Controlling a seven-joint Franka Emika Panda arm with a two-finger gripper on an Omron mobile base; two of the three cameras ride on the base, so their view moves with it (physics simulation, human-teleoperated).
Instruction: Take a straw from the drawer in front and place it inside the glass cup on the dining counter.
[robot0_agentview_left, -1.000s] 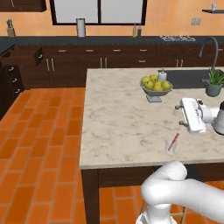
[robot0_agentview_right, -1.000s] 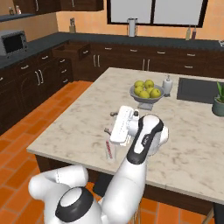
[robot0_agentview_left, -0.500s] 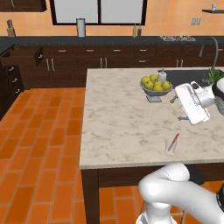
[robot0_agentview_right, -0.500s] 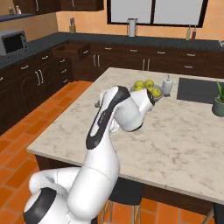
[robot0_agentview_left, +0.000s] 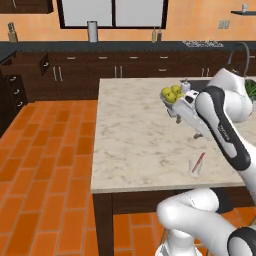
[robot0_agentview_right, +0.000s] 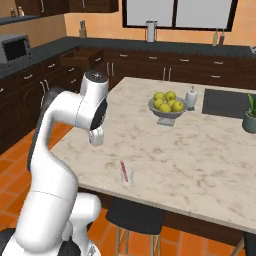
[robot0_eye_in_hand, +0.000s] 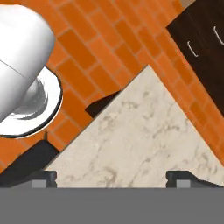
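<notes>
Straw (robot0_agentview_left: 198, 162) is in the glass cup (robot0_agentview_left: 195, 166), leaning tilted with its upper end over the rim; same pair seen from the right base camera, straw (robot0_agentview_right: 123, 168) in cup (robot0_agentview_right: 127, 176). Cup stands upright on the dining counter (robot0_agentview_left: 135, 140), close to the counter's near edge, well apart from the fruit bowl (robot0_agentview_right: 167, 108) with yellow fruit further back on the same top. A small white bottle (robot0_agentview_right: 191, 96) sits just beside the bowl; a dark sink inset (robot0_agentview_right: 225, 102) and a potted plant (robot0_agentview_right: 250, 116) are past the bowl toward the counter's far corner.

Gripper (robot0_eye_in_hand: 112, 177) is released: finger tips stand wide apart, nothing between them, looking down on a corner of the counter and the orange brick floor (robot0_eye_in_hand: 87, 52). From the right base camera the hand (robot0_agentview_right: 95, 136) hangs over the counter's edge, apart from the cup.

Drawer (robot0_agentview_right: 80, 56) in the dark cabinet run beyond the counter stands pulled out. A black stool (robot0_agentview_right: 134, 217) is tucked under the counter's near edge, below the cup.
</notes>
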